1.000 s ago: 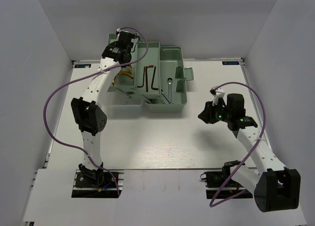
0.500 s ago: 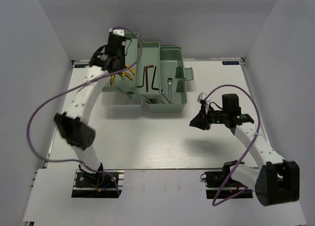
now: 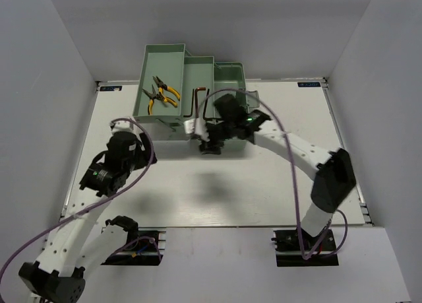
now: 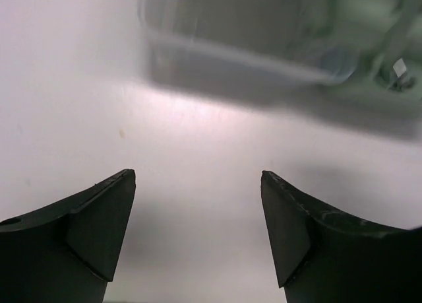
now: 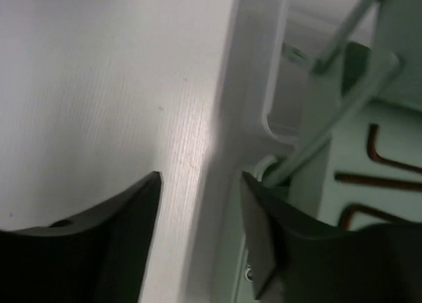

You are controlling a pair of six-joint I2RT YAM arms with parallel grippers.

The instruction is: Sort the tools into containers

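2 yellow-and-black-handled pliers [image 3: 160,94] are seen in the pale green fold-out toolbox [image 3: 165,47], beyond and left of the right gripper [image 5: 201,177], whose fingers are spread and empty over the box's near edge, thin dark L-shaped hex keys [image 3: 195,101] just to their right. The left gripper [image 4: 198,184] is held wide apart, empty, over white table [image 4: 198,138]. If folding shut is next, the rim should be centred between the right fingers first.

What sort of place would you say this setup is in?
Probably a robotics lab test cell: plain walls enclose a white table, a left arm and right arm are bolted at its near edge, and a green toolbox sits on it.
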